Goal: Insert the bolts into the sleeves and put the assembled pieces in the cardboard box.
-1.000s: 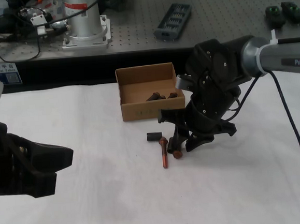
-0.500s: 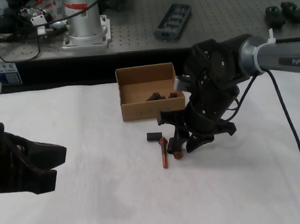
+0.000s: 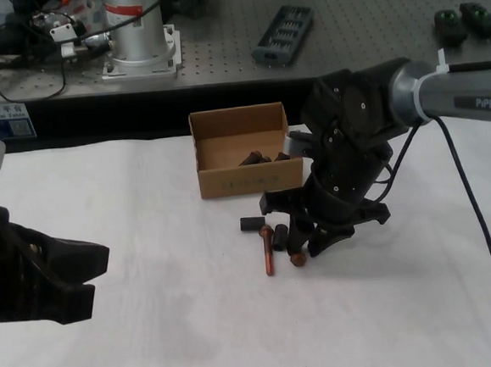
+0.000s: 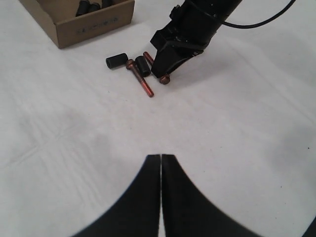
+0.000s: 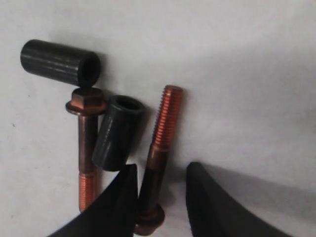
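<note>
- The right wrist view, up close, gives the right gripper (image 5: 160,170) with its fingers (image 5: 121,202) parted a little, astride the head end of the straddled bolt (image 5: 159,133). There is a sliver of cloth between the bolt and one finger, and the other finger is right against it or nearly so. Nothing is clamped.
- The same view shows the middle sleeve (image 5: 118,132) lying tilted between the straddled bolt and the free bolt (image 5: 88,143). The far sleeve (image 5: 60,61) lies crosswise at the free bolt's hex head, its bore open.
- In the high view the gripper's body hides that finger gap. This view does show the cardboard box (image 3: 250,181) just behind the loose parts, with dark pieces (image 3: 260,158) lying inside it.
- The left wrist view shows the left gripper (image 4: 161,197) with its fingers pressed together but for a hairline slit, holding nothing. It looks across the white cloth (image 4: 237,123) toward the parts.
- The right arm comes in from the bench's right side with its wrist bent steeply down, fingertips at the cloth in front of the box.
- The left gripper sits low at the near left of the bench, well apart from the bolts and sleeves.
</note>
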Robot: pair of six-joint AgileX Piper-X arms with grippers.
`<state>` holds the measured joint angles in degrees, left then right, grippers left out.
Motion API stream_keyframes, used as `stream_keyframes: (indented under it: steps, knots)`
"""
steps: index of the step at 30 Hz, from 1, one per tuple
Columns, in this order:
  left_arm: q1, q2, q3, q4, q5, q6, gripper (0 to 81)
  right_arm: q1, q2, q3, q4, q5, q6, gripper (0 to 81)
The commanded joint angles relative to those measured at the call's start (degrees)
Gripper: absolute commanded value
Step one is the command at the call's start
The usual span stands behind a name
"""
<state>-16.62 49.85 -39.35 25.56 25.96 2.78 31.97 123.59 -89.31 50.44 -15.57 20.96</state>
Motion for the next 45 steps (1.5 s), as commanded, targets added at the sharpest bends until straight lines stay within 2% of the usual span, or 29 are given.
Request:
stream_keyframes:
  steps: [1, 3, 6, 7, 11, 15, 18, 21, 27, 33, 38, 42, 45]
  knots:
    - [-0.2, -0.4, -0.1, -0.4, -0.1, -0.7, 0.6, 0.2, 1.4, 0.4, 2.0, 0.6, -0.4, 25.6]
    - [-0.2, -0.4, -0.1, -0.4, -0.1, -0.7, 0.6, 0.2, 1.4, 0.4, 2.1, 0.4, -0.6, 18.1]
    - [-0.2, -0.4, -0.1, -0.4, -0.1, -0.7, 0.6, 0.2, 1.2, 0.4, 2.2, -0.8, -3.3, 0.5]
    - [-0.2, -0.4, -0.1, -0.4, -0.1, -0.7, 0.6, 0.2, 1.0, 0.3, 2.5, -0.9, -4.0, 2.7]
    - [-0.2, -0.4, -0.1, -0.4, -0.1, -0.7, 0.6, 0.2, 0.2, -0.5, 5.4, -0.9, -5.9, 2.9]
    - [-0.2, -0.4, -0.1, -0.4, -0.1, -0.7, 0.6, 0.0, -1.2, -1.2, 10.1, 1.8, -14.3, 2.9]
    - [-0.2, -0.4, -0.1, -0.4, -0.1, -0.5, 0.6, -0.1, -2.1, -1.1, 12.9, 2.0, -24.8, 2.9]
    - [-0.2, -0.4, -0.1, -0.4, -0.1, 1.7, 0.6, -0.1, -2.9, -1.1, 15.4, 2.0, -39.4, 2.9]
    - [-0.2, -0.4, -0.1, -1.8, -0.1, 11.7, 0.6, -0.1, -4.2, -1.1, 18.5, 2.0, -74.9, 2.9]
    - [0.3, -0.4, -0.1, -7.7, -0.1, 18.1, 0.6, 0.5, -4.3, -1.1, 18.6, 2.0, -94.3, 2.9]
    - [0.6, -0.3, -0.1, -9.2, 0.1, 22.6, 0.6, 1.6, -4.3, -0.9, 18.6, 2.0, -106.2, 2.9]
    - [0.6, -0.3, -0.1, -9.2, 0.2, 23.0, 0.6, 2.2, -4.3, -0.7, 18.4, 1.7, -117.9, 2.9]
    - [0.6, -0.3, -0.1, -9.0, 0.2, 23.0, 0.6, 2.2, -4.3, -0.8, 18.4, -1.1, -125.7, 2.9]
